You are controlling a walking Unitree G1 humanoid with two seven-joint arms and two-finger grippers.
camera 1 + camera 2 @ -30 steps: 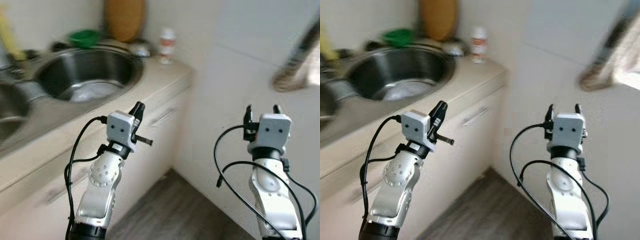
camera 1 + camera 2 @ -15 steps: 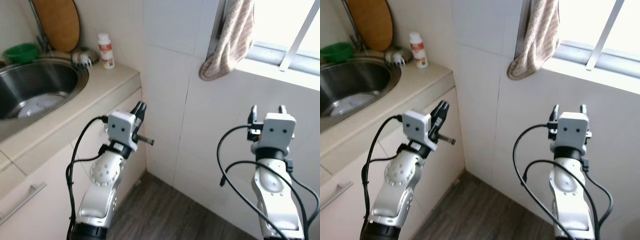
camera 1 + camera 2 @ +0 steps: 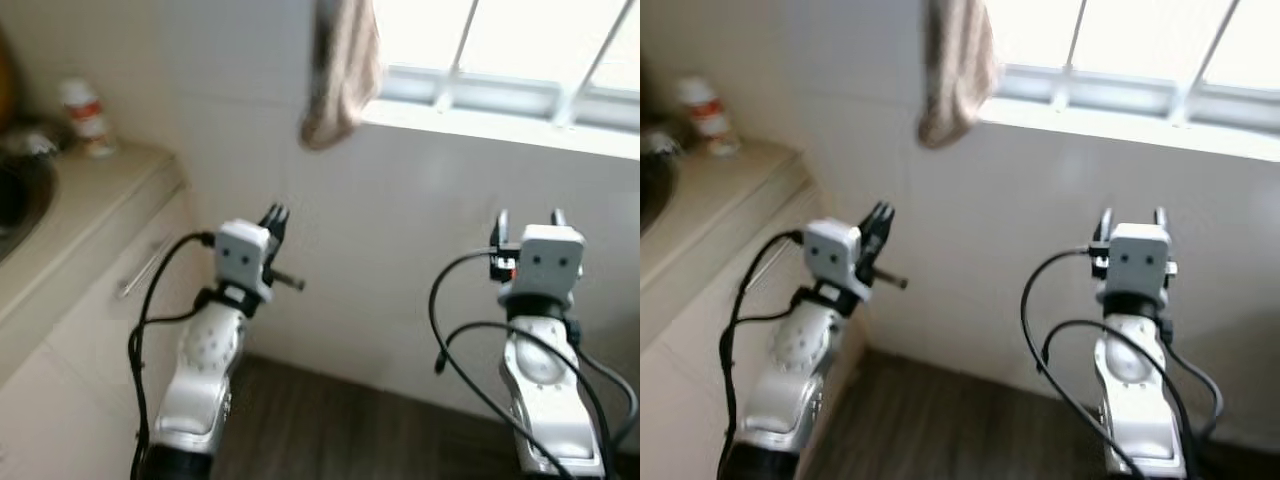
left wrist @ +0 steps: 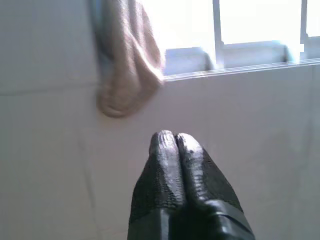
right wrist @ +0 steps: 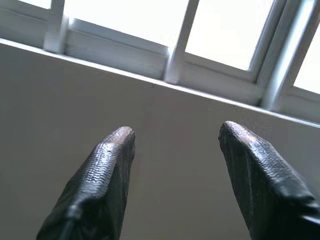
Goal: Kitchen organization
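Observation:
My left gripper is raised in front of me, fingers pressed together with nothing between them; its tips point at the tiled wall below a hanging beige towel. My right gripper is held up at the right, open and empty, its fingers facing the wall under the window sill. A small white bottle with a red label stands on the beige counter at the far left.
The beige towel hangs from the window frame above a white tiled wall. A cabinet front with a metal handle is below the counter. Dark wood floor lies between my arms.
The whole view has swung to the right: the sink has slid out at the left and the window now spans the top. Both arms hold the same pose.

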